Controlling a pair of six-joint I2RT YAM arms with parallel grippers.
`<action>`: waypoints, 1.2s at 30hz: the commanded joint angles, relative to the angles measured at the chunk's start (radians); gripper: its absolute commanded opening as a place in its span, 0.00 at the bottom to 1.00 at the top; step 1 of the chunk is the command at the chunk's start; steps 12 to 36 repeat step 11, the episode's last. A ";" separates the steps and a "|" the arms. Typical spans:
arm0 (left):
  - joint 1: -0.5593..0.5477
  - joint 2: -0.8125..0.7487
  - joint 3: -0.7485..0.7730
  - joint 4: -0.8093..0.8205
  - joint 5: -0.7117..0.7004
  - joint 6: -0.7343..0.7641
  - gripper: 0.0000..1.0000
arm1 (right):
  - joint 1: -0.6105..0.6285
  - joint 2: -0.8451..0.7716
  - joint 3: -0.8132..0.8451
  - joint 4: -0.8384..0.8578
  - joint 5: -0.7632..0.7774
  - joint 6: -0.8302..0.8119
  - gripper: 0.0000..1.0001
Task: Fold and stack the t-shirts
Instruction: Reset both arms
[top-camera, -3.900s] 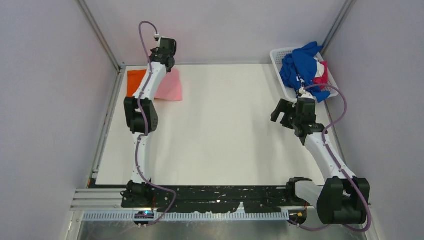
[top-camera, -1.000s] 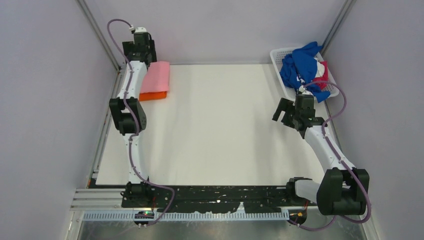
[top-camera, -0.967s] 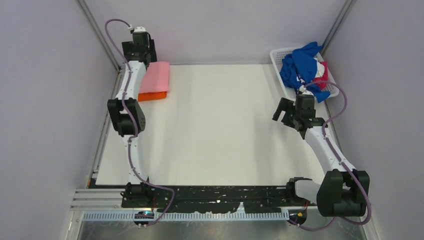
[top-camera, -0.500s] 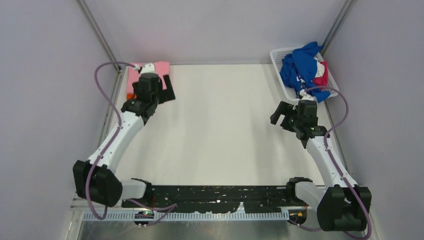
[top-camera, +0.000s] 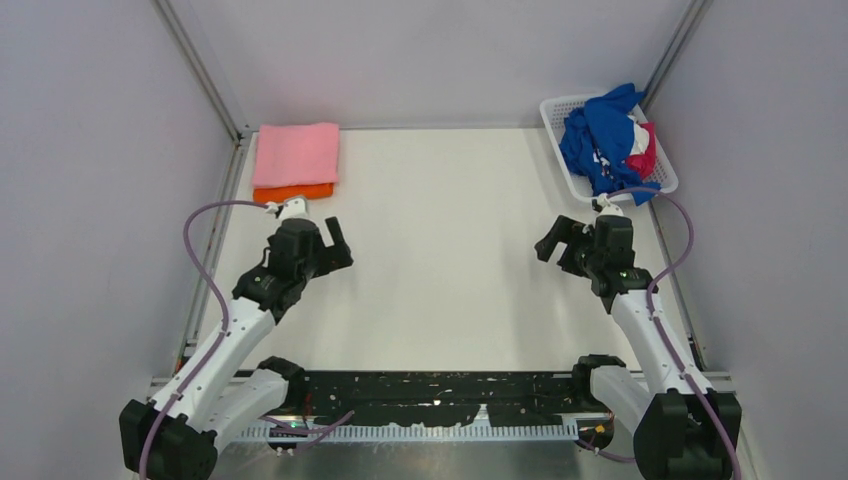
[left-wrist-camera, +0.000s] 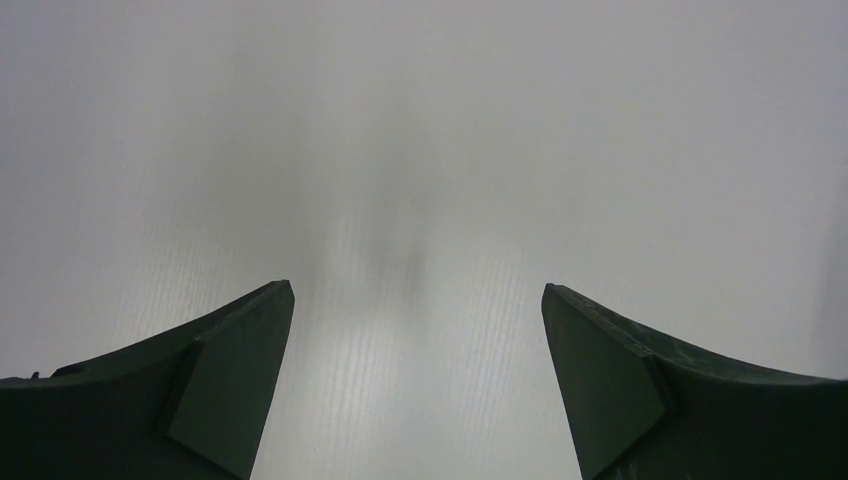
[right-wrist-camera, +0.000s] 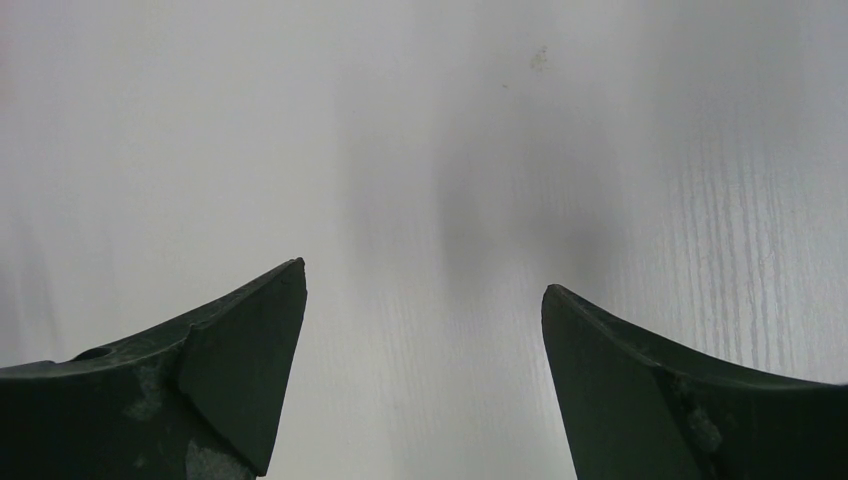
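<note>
A folded light pink t-shirt lies on a folded orange t-shirt at the table's far left corner. Crumpled royal blue, magenta and white t-shirts fill the basket at the far right. My left gripper hangs open over the bare table, a little in front of the folded stack. My right gripper is open too, in front of the basket. In both wrist views the left gripper and the right gripper have only bare table between their fingers.
The white slatted basket stands at the far right corner against the wall. Grey walls close in the white table on three sides. Metal rails run along the left and right edges.
My left arm has pulled back from the folded pink and orange stack toward the near left of the table. The right arm has drawn back slightly from the basket.
</note>
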 joint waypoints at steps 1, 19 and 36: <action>-0.003 -0.031 0.004 0.013 -0.026 -0.015 1.00 | -0.004 -0.040 0.001 0.049 0.005 0.019 0.95; -0.003 -0.040 0.015 -0.011 -0.061 -0.004 1.00 | -0.003 -0.037 0.007 0.035 0.035 0.016 0.95; -0.003 -0.040 0.015 -0.011 -0.061 -0.004 1.00 | -0.003 -0.037 0.007 0.035 0.035 0.016 0.95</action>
